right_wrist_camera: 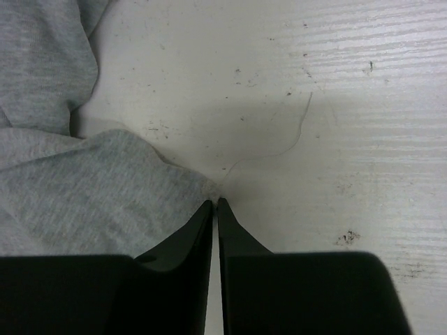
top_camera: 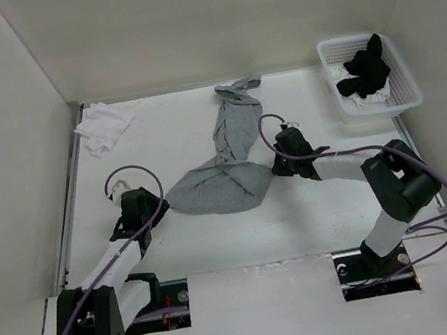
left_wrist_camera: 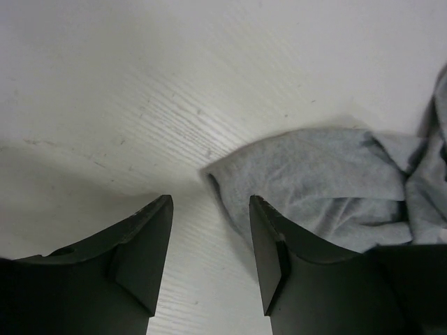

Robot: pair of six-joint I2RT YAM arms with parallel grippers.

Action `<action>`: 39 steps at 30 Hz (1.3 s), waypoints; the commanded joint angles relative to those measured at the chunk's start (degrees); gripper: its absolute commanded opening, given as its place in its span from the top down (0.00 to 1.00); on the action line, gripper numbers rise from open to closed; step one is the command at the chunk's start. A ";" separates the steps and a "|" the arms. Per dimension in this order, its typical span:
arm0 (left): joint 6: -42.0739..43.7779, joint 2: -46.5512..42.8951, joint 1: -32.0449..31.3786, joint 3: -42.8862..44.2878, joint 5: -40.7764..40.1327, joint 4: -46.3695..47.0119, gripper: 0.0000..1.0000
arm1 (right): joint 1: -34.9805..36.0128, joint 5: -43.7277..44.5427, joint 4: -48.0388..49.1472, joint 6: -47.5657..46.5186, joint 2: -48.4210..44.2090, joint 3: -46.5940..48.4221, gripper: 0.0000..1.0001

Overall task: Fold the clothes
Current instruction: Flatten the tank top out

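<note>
At the far left corner of the bench (top_camera: 172, 137), near the back wall, a small white cloth (top_camera: 103, 125) lies crumpled, well apart from everything else.

Nearer the front on the left side, the left tool (left_wrist_camera: 209, 204) sits low over the bare white surface with its fingers (left_wrist_camera: 150, 244) standing apart and nothing between them. Its wrist view shows a rounded edge of fabric just beside the inner face of its right-hand finger, lying flat on the bench rather than in the gap.

That fabric belongs to the grey tank top (top_camera: 218, 187), which lies in the middle of the bench between the two tools. Most of it is bunched into a rumpled heap toward the front. From that heap a twisted strip runs away to the back wall, where a strap end curls off to the right.

On the heap's right side, the right tool (right_wrist_camera: 215, 202) is closed to a thin slit. A pointed corner of the grey knit is drawn in right at its fingertips, so it looks clamped on the garment's edge.

Farther right, in the back corner, a white basket (top_camera: 403, 75) holds a black garment (top_camera: 365, 67) on top of something white.
</note>
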 commanded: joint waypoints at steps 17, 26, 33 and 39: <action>3.21 10.12 -1.64 3.05 -1.26 2.60 0.61 | 0.14 1.40 8.84 5.53 -18.18 -15.29 0.95; 3.83 14.61 -4.37 5.34 -2.05 4.09 0.70 | 0.14 0.88 10.42 5.36 -18.71 -15.91 0.94; 3.21 16.37 -4.02 6.22 -3.37 6.02 0.88 | 0.76 0.96 11.13 5.27 -21.08 -16.61 0.94; 1.98 15.50 -4.72 6.66 -1.97 10.06 1.00 | 1.99 1.40 10.69 5.27 -27.04 -17.58 0.95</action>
